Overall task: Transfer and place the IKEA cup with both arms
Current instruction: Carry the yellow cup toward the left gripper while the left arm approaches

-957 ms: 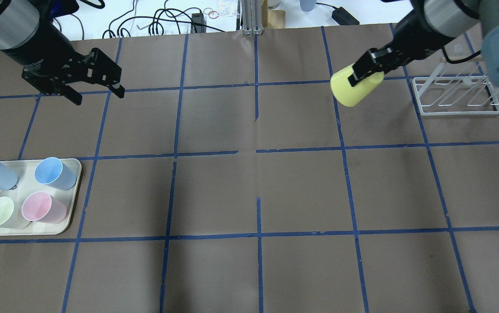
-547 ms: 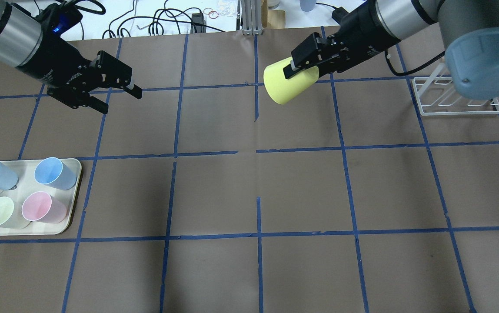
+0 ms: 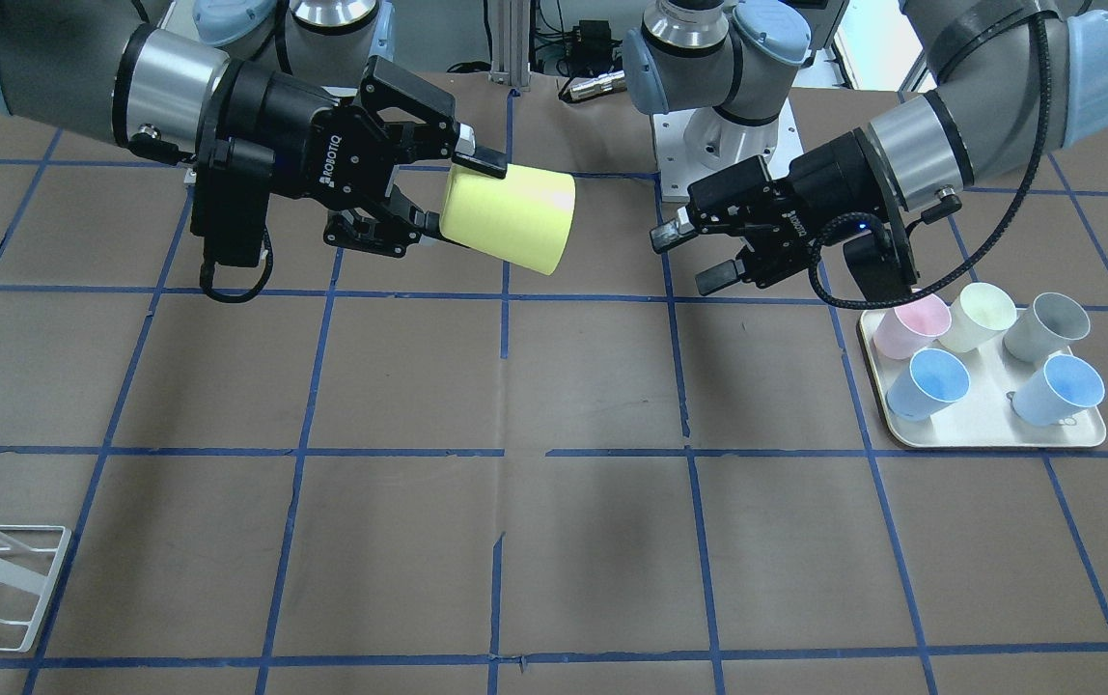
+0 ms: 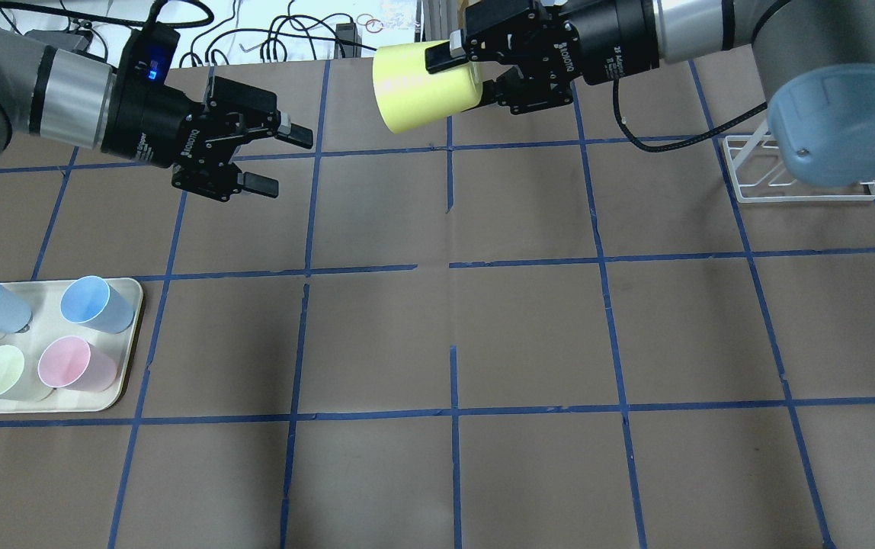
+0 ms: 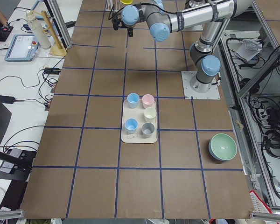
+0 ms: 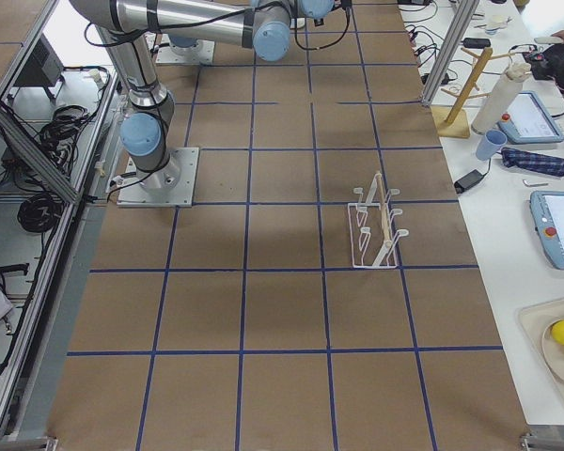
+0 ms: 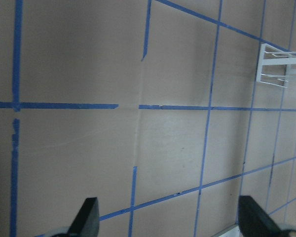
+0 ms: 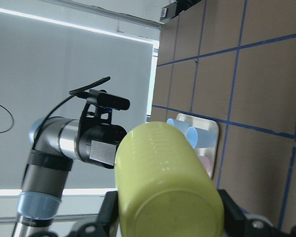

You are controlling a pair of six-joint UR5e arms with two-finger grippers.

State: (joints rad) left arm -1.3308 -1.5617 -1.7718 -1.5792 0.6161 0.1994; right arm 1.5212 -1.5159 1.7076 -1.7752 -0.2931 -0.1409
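Note:
The bright yellow IKEA cup [image 4: 422, 88] lies on its side in the air over the far middle of the table. My right gripper [image 4: 464, 76] is shut on its base end, and its mouth points toward my left arm. The cup also shows in the front view [image 3: 515, 220] and the right wrist view [image 8: 163, 182]. My left gripper [image 4: 283, 162] is open and empty, a short gap from the cup's mouth and slightly nearer me. In the front view it [image 3: 687, 259] faces the cup. In the left wrist view my fingertips [image 7: 88, 217] frame bare table.
A cream tray [image 4: 131, 293] with several pastel cups sits at the table's left edge, also in the front view [image 3: 988, 439]. A white wire rack [image 4: 796, 187] stands at the far right. A green bowl [image 5: 222, 147] sits on the table beyond the tray.
My right arm has carried the yellow cup leftward and farther back, toward the table's centre line. My left gripper has moved right toward it, still open.

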